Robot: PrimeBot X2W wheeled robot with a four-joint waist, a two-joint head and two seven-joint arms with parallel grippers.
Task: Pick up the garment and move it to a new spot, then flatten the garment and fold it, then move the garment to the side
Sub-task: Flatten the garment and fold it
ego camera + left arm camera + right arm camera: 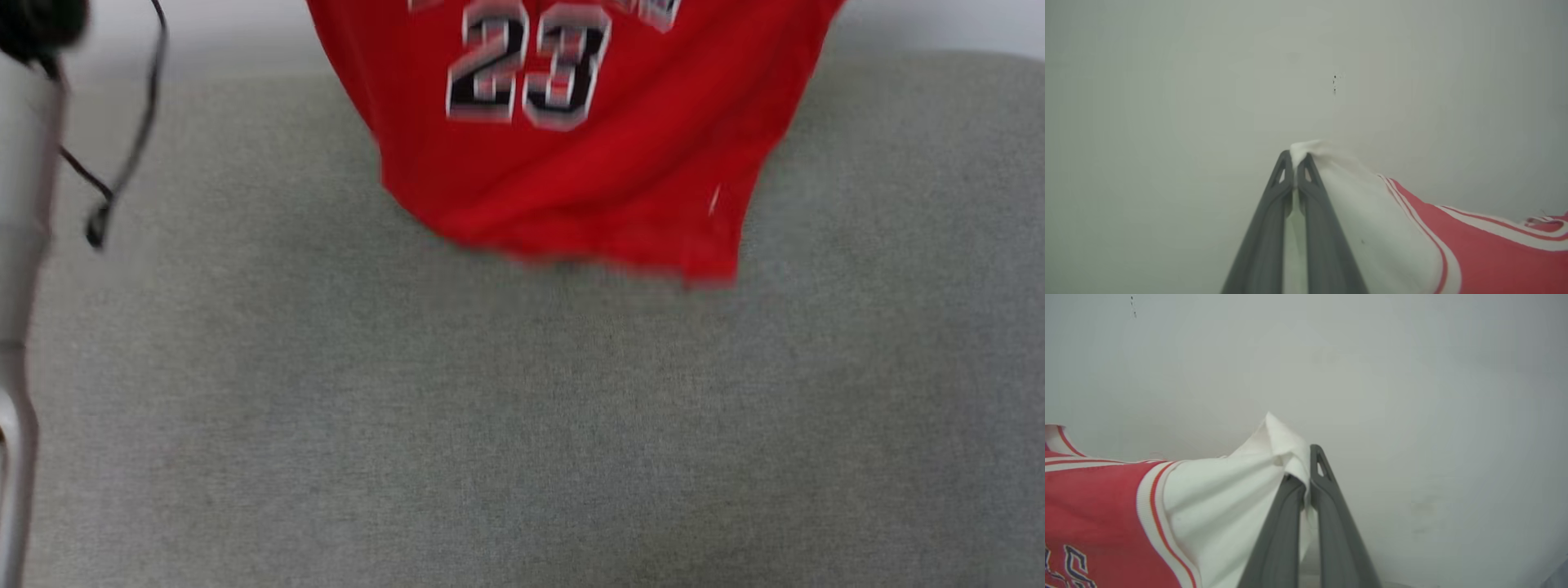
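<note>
Garment (571, 163), one red jersey numbered 23, hangs spread between two grippers. Its hem is low over the grey fabric surface (522, 425); blur hides whether they touch. The left gripper (1295, 161) is closed tight on one white sleeve, and the right gripper (1306, 473) is clamped on the other. A plain pale wall (1167, 81) stands behind. One black cable (131, 147) dangles beside a pale forearm (20, 245).
</note>
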